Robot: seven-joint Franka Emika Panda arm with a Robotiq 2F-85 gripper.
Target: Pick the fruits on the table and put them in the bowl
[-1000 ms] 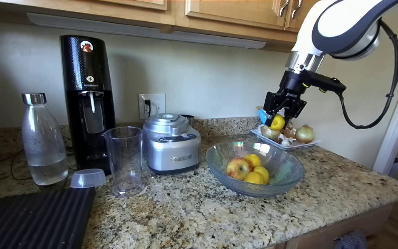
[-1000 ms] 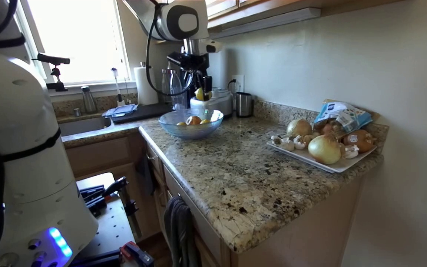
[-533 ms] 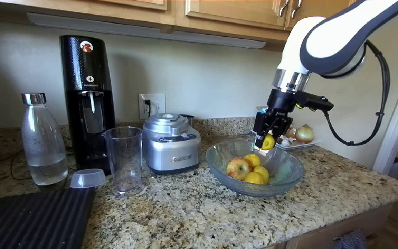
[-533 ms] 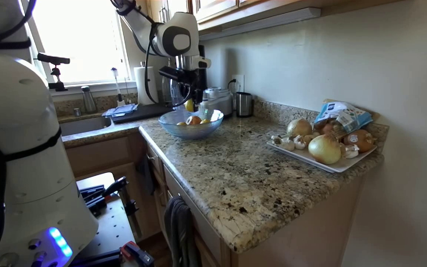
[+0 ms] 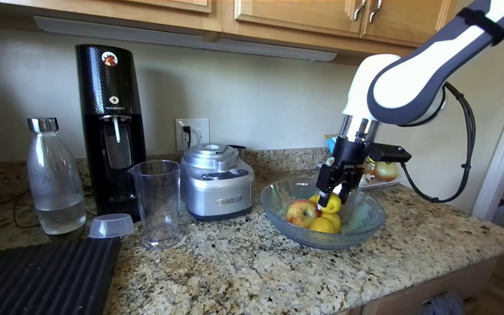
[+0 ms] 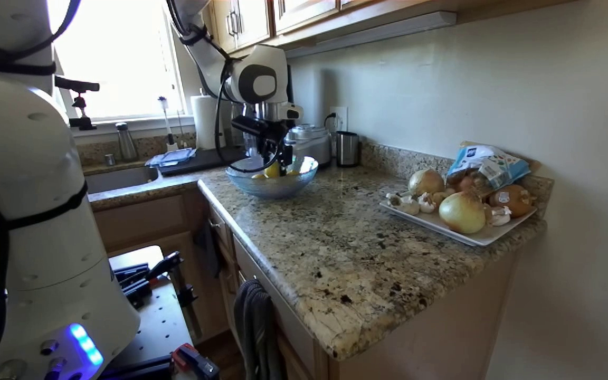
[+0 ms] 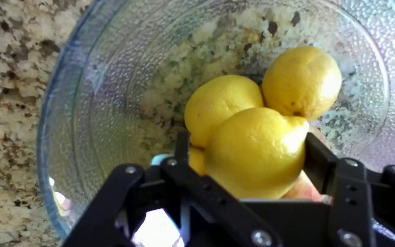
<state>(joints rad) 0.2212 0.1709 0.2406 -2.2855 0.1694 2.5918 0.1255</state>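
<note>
The wide clear glass bowl (image 5: 363,232) stands on the granite table (image 5: 217,271); it shows in both exterior views (image 6: 283,191). In it lie a red-yellow apple (image 5: 300,213) and several yellow lemons (image 5: 322,225). My gripper (image 5: 333,202) is down inside the bowl, pointing downward. In the wrist view, a lemon (image 7: 255,154) sits between the fingers, over two other lemons (image 7: 302,82) (image 7: 218,103). A gap shows between this lemon and the left finger; its other side adjoins the right finger. The apple is mostly hidden behind the gripper in the wrist view.
A silver food processor (image 5: 219,188) and a tall clear glass (image 5: 158,205) stand beside the bowl. A white plate (image 6: 475,240) with onions and garlic lies at the table's far end. A black soda machine (image 5: 110,131) and a bottle (image 5: 55,183) stand near the wall.
My gripper has moved from above the bowl's far side down into the bowl with the lemon. The lemon now rests at the other fruits, and the left finger stands apart from it.
</note>
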